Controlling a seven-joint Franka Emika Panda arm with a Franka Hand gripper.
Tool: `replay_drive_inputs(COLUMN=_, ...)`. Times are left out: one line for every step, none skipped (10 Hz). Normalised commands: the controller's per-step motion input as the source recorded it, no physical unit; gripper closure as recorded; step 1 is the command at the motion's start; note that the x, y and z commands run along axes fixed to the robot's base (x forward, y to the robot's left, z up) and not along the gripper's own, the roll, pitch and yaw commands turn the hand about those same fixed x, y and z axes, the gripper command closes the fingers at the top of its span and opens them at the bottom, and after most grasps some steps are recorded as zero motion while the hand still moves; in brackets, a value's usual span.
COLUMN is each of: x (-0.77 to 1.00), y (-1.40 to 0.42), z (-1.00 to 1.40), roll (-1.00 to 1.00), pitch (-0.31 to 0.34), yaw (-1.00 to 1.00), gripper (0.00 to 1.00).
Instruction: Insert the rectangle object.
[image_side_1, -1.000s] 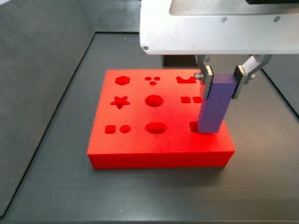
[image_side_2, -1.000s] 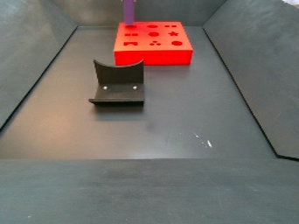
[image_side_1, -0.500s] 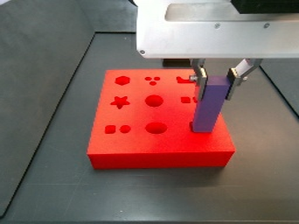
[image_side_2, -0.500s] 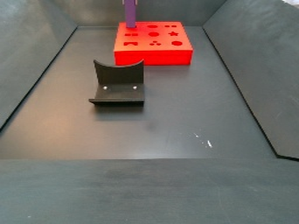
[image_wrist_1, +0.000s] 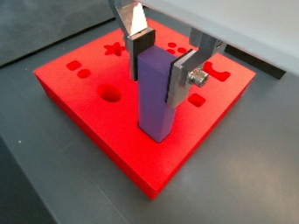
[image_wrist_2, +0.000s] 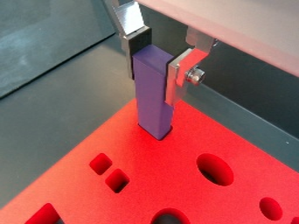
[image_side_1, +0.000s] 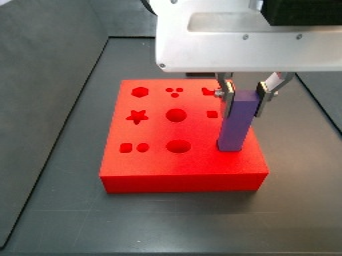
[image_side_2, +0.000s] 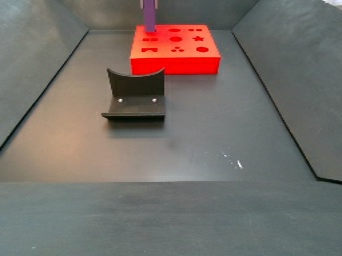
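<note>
purple bar (image_side_1: 238, 122) | upright, sunk lower into red block (image_side_1: 160, 155) than before | hand (image_side_1: 246, 87) pinching its top

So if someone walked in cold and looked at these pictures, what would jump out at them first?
Probably the bright red block with its shaped holes, vivid against the dark floor. Next, the purple bar standing upright with its lower end in the block near one edge, the gripper shut on its upper part. In a side view, the dark curved holder sits alone on the floor, apart from the block.
</note>
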Motion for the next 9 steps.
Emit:
replay_drive_inputs(x=0.15, y=-0.05, z=-0.35, roll=0.12, pitch=0.021, yaw=0.02, gripper=1.0)
replay_drive_inputs(x=0.13, y=-0.05, z=-0.37, roll=0.12, pitch=0.014, yaw=0.0, gripper=1.0)
replay_drive_inputs(x=0.09, y=-0.05, z=-0.36, roll=0.12, pitch=0.004, yaw=0.0, gripper=1.0)
replay_drive_inputs(x=0.01, y=-0.04, z=-0.39, roll=0.11, pitch=0.0, yaw=0.0, gripper=1.0)
replay_drive_inputs(x=0.0, y=0.0, z=-0.43, roll=0.08, pitch=0.0, yaw=-0.03, gripper=1.0)
replay_drive_inputs(x=-0.02, y=0.0, z=-0.43, roll=0.07, pitch=0.0, yaw=-0.08, gripper=1.0)
replay_drive_inputs(x=0.0, y=0.0, z=-0.24, roll=0.01, pitch=0.0, yaw=-0.03, gripper=1.0)
replay_drive_inputs(x=0.0, y=0.0, z=0.0, roll=0.01, pitch=0.0, yaw=0.0, gripper=1.0)
replay_drive_inputs(x=0.0, y=0.0, z=0.0, roll=0.0, pitch=0.0, yaw=0.0, gripper=1.0)
